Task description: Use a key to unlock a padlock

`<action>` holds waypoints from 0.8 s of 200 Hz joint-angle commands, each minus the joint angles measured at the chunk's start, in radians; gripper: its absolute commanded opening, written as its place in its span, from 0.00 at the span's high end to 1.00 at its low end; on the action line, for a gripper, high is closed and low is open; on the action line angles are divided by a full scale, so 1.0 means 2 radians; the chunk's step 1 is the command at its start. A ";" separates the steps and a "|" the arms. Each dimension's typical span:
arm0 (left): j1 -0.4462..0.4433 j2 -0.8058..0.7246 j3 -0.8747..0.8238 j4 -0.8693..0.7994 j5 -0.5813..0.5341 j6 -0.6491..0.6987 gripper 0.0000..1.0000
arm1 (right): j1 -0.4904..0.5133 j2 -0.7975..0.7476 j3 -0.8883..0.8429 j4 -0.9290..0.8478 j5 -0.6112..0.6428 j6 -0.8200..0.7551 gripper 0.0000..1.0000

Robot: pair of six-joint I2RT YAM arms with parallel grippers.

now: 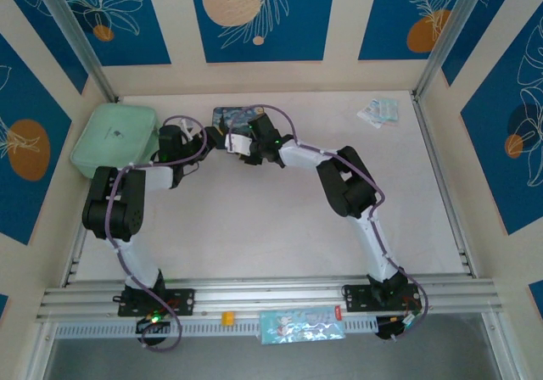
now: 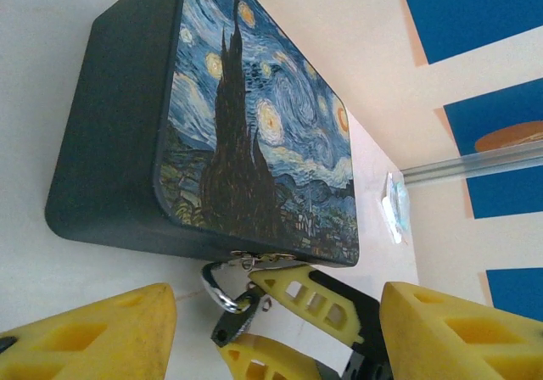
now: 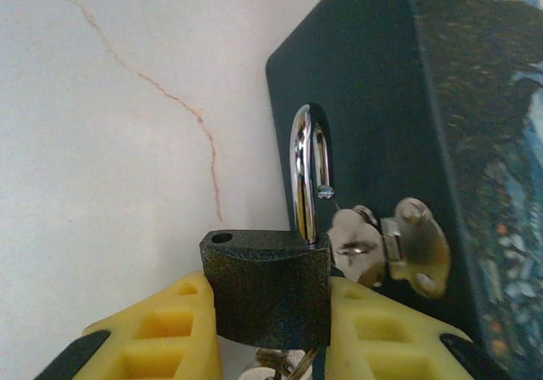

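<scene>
Two yellow fingers (image 3: 170, 321) of the right gripper (image 3: 270, 299) clench the dark padlock (image 3: 263, 270), its silvery shackle (image 3: 303, 168) swung free at the hasp (image 3: 399, 244) on the Starry Night tin's (image 2: 254, 125) 6 o'clock edge. At the padlock's 9 o'clock, the left gripper (image 2: 273, 299) hangs released and empty.

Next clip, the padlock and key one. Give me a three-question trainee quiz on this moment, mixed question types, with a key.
1. Short answer: is the left gripper open or shut?
2. Which one grips the padlock by its dark body? A. left gripper. B. right gripper. C. neither.
3. True or false: one end of the shackle is out of the body, leaving an empty hole on top.

Key: 1. open, with nothing between its fingers. 2. B. 3. true.
</scene>
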 commanded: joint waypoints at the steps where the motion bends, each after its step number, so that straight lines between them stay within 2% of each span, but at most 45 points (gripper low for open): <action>1: 0.006 -0.023 -0.011 0.014 0.010 -0.005 0.36 | 0.006 0.019 0.026 0.014 -0.015 -0.020 1.00; 51: 0.008 -0.037 -0.025 0.016 0.003 -0.011 0.36 | 0.019 -0.008 0.006 0.018 -0.030 0.009 1.00; 94: 0.022 -0.071 -0.049 0.009 -0.005 -0.006 0.36 | 0.034 -0.098 -0.091 0.006 -0.019 0.077 1.00; 115: 0.023 -0.099 -0.063 -0.012 -0.017 0.010 0.36 | 0.042 -0.151 -0.133 -0.030 0.014 0.152 1.00; 160: 0.023 -0.172 -0.103 -0.077 -0.046 0.047 0.35 | 0.056 -0.217 -0.171 -0.180 0.088 0.385 1.00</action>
